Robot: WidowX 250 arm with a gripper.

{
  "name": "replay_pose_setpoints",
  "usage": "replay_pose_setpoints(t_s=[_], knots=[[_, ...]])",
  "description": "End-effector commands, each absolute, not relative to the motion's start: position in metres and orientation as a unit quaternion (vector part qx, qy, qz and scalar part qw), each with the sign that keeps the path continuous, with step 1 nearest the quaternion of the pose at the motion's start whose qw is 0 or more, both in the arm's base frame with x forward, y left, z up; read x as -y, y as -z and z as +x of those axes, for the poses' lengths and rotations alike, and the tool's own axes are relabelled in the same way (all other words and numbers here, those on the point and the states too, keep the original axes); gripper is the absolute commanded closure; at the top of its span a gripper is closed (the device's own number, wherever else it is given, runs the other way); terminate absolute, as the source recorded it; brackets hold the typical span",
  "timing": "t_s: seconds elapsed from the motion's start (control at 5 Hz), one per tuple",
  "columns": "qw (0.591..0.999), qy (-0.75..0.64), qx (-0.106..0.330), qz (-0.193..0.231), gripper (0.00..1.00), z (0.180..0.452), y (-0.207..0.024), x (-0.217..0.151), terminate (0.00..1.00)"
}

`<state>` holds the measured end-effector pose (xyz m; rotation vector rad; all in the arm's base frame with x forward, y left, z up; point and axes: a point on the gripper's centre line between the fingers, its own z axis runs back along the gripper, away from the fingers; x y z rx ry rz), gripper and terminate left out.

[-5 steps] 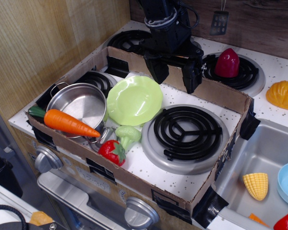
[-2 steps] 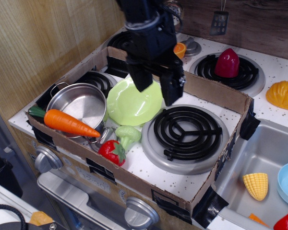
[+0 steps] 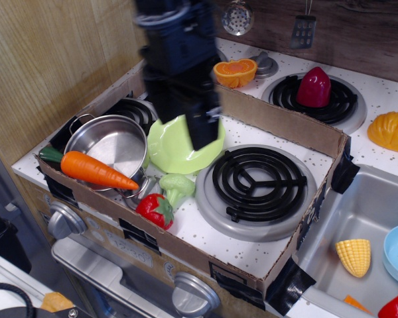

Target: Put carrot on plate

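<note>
The carrot is bright orange with a dark green stem. It lies across the front rim of the steel pot at the left of the cardboard tray. The lime-green plate sits just right of the pot, partly hidden by my arm. My gripper is blurred by motion. It hangs over the plate with its jaws apart and nothing between them, up and to the right of the carrot.
A green broccoli and a red strawberry lie in front of the plate. The big black burner is at the right. The cardboard wall rings the area. An orange half-fruit and red pepper sit behind it.
My gripper has swung left and forward, from over the back cardboard wall to over the plate, uncovering the orange half-fruit. The carrot, pot and plate have not moved.
</note>
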<state>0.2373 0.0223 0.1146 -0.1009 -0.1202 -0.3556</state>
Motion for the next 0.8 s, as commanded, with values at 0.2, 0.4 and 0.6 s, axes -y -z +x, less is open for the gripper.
replay_pose_setpoints(t_s=[0.2,0.4,0.6], knots=[[0.943,0.321,0.058,-0.066,0.0,0.218,-0.102,-0.075,0.0],[0.929,0.357,0.049,-0.082,0.0,0.22,-0.093,-0.086,0.0],[0.923,0.375,0.033,-0.076,0.0,0.224,-0.086,-0.09,0.0]])
